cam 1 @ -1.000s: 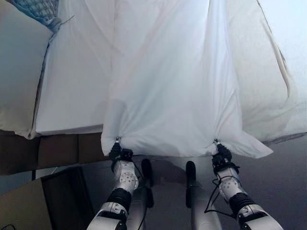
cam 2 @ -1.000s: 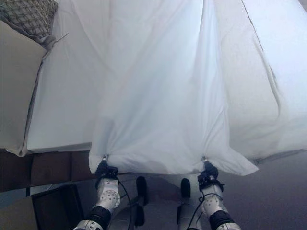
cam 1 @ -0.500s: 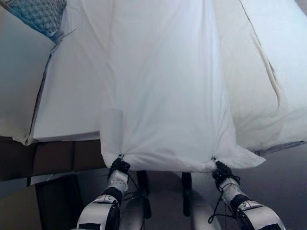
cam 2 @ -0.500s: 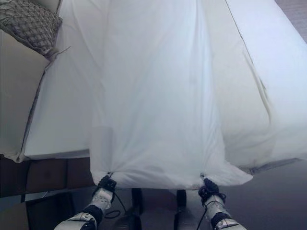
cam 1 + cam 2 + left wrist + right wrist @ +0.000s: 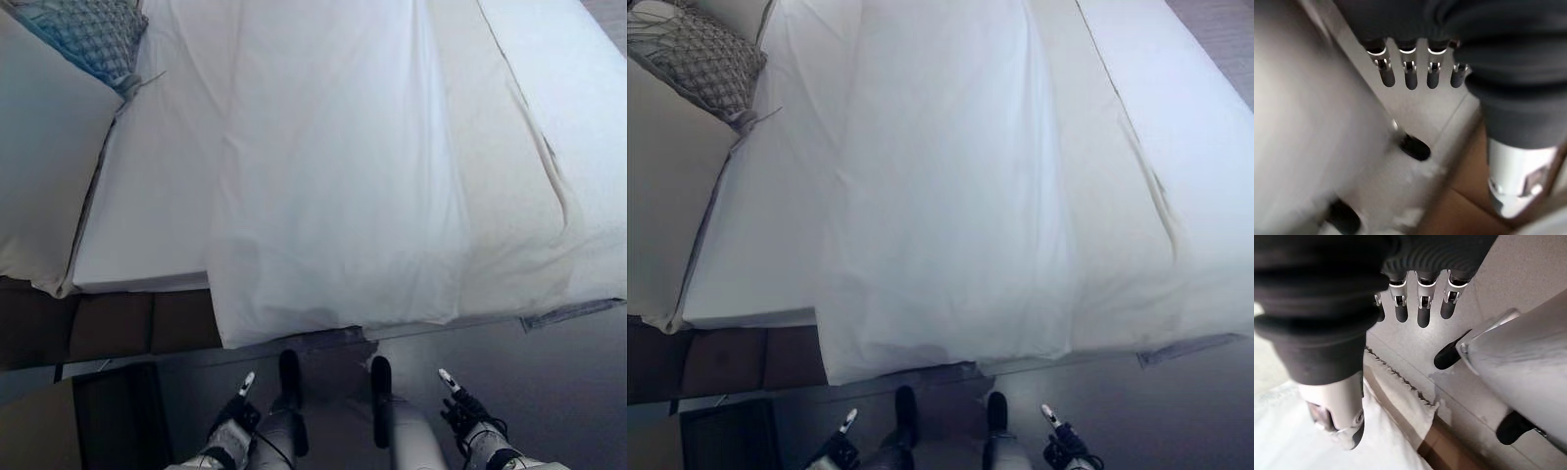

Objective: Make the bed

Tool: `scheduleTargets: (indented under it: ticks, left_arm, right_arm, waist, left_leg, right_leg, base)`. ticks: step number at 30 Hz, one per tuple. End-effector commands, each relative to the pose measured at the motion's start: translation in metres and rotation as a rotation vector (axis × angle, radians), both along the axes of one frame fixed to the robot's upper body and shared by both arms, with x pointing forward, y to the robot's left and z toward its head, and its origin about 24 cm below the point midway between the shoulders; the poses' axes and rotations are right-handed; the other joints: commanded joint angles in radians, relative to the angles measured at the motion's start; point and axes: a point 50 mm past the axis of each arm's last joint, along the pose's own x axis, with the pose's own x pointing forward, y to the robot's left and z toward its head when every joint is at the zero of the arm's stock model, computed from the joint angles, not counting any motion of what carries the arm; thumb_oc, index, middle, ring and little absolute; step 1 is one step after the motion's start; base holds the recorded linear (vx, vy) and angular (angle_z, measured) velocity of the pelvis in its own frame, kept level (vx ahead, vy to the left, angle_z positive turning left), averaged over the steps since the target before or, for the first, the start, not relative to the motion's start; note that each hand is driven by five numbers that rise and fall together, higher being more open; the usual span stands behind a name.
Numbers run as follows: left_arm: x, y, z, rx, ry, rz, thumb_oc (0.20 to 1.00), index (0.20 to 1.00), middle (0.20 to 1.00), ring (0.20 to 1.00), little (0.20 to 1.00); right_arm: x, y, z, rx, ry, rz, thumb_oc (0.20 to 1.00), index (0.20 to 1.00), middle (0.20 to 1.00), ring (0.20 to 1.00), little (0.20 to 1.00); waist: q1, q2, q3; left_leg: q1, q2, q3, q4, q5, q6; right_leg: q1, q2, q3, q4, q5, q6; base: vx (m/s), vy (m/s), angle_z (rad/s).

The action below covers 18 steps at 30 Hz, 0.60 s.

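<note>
I see the white sheet [image 5: 333, 186] spread flat down the middle of the bed [image 5: 147, 225], its near edge hanging over the long side. My left robot hand [image 5: 238, 411] and right robot hand [image 5: 460, 403] sit at the frame's bottom, fingers straight, empty.

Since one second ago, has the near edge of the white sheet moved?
Yes. The white sheet was held stretched past the bed edge; now, released, it lies flat, its edge draped just over it. Left hand and right hand hang open below.
</note>
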Motion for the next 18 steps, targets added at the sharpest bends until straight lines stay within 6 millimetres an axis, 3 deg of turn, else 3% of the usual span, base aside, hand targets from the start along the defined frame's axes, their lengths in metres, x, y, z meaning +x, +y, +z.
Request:
scheduleTargets:
  ticks: [1, 4, 7, 12, 13, 16, 17, 18]
  left_arm:
    - [0.038, -0.011, 0.023, 0.204, -0.16, -0.226, 1.0, 1.0, 1.0, 1.0, 1.0]
    - [0.059, -0.018, 0.049, 0.32, -0.355, -0.393, 1.0, 1.0, 1.0, 1.0, 1.0]
    - [0.071, -0.022, 0.069, 0.286, -0.521, -0.575, 1.0, 1.0, 1.0, 1.0, 1.0]
    - [0.1, -0.046, 0.106, 0.211, -0.739, -0.868, 1.0, 1.0, 1.0, 1.0, 1.0]
    - [0.112, -0.059, 0.123, 0.167, -0.814, -0.965, 1.0, 1.0, 1.0, 1.0, 1.0]
    - [0.119, -0.066, 0.13, 0.159, -0.832, -1.038, 1.0, 1.0, 1.0, 1.0, 1.0]
    - [0.132, -0.079, 0.147, 0.177, -0.876, -1.186, 1.0, 1.0, 1.0, 1.0, 1.0]
    - [0.136, -0.082, 0.151, 0.145, -0.87, -1.219, 1.0, 1.0, 1.0, 1.0, 1.0]
  right_arm:
    - [0.009, 0.001, 0.008, -0.03, -0.096, 0.095, 1.0, 1.0, 1.0, 1.0, 1.0]
    - [0.022, 0.012, 0.019, -0.064, -0.205, 0.269, 1.0, 1.0, 1.0, 1.0, 1.0]
    - [0.043, 0.019, 0.04, -0.119, -0.344, 0.414, 1.0, 1.0, 1.0, 1.0, 1.0]
    - [0.091, 0.048, 0.093, -0.143, -0.619, 0.654, 1.0, 1.0, 1.0, 1.0, 1.0]
    - [0.104, 0.057, 0.108, -0.124, -0.681, 0.741, 1.0, 1.0, 1.0, 1.0, 1.0]
    - [0.112, 0.063, 0.115, -0.12, -0.7, 0.805, 1.0, 1.0, 1.0, 1.0, 1.0]
    - [0.125, 0.07, 0.131, -0.106, -0.742, 0.907, 1.0, 1.0, 1.0, 1.0, 1.0]
    - [0.13, 0.074, 0.136, -0.089, -0.751, 0.936, 1.0, 1.0, 1.0, 1.0, 1.0]
  waist:
    - [0.003, -0.016, 0.051]
    - [0.012, -0.014, 0.058]
    - [0.016, -0.016, 0.065]
    - [0.012, -0.02, 0.076]
    - [0.012, -0.021, 0.083]
    - [0.011, -0.021, 0.089]
    - [0.009, -0.024, 0.103]
    - [0.008, -0.025, 0.105]
  left_leg:
    - [0.01, -0.032, 0.011, 0.035, -0.039, -0.009]
    - [0.001, -0.035, 0.005, 0.035, -0.036, -0.011]
    - [-0.008, -0.036, 0.003, 0.04, -0.036, -0.012]
    - [-0.038, -0.038, 0.01, 0.057, -0.042, -0.01]
    - [-0.055, -0.039, 0.013, 0.069, -0.046, -0.008]
    - [-0.07, -0.039, 0.016, 0.084, -0.048, -0.008]
    - [-0.096, -0.04, 0.016, 0.113, -0.055, -0.008]
    - [-0.113, -0.039, 0.016, 0.128, -0.058, -0.007]
  right_leg:
    - [0.069, -0.009, 0.013, -0.208, 0.149, 0.059]
    - [0.066, -0.011, 0.004, -0.211, 0.152, 0.062]
    - [0.059, -0.011, 0.003, -0.21, 0.15, 0.064]
    - [0.016, -0.01, 0.017, -0.188, 0.148, 0.064]
    - [-0.012, -0.009, 0.024, -0.169, 0.148, 0.063]
    - [-0.029, -0.008, 0.026, -0.154, 0.147, 0.063]
    - [-0.059, -0.008, 0.027, -0.123, 0.14, 0.062]
    - [-0.078, -0.006, 0.029, -0.105, 0.14, 0.06]
  base:
    - [-0.02, -0.033, 0.1]
    - [-0.03, -0.026, 0.11]
    - [-0.02, -0.009, 0.09]
    - [-0.04, 0.017, 0.0]
    - [-0.06, 0.022, -0.02]
    - [-0.06, 0.011, -0.03]
    - [-0.09, -0.003, 0.03]
    - [-0.12, -0.011, 0.05]
